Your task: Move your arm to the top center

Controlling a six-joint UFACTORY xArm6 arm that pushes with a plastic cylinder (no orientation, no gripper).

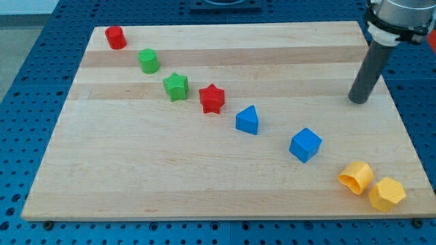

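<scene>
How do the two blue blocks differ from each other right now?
Shape: the blue block nearer the board's middle looks like a wedge with a pointed top, while the blue cube is boxy and sits turned at an angle.
Place: the wedge lies next to the red star; the cube lies further towards the view's bottom right, nearer the yellow blocks.
Both are the same blue, and my tip touches neither.

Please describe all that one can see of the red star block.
The red star block is a small, chunky star-shaped piece, looking like matte plastic. It lies flat on the wooden board, left of centre, between the green star and the blue block, touching neither. My tip is far to the view's right.
</scene>
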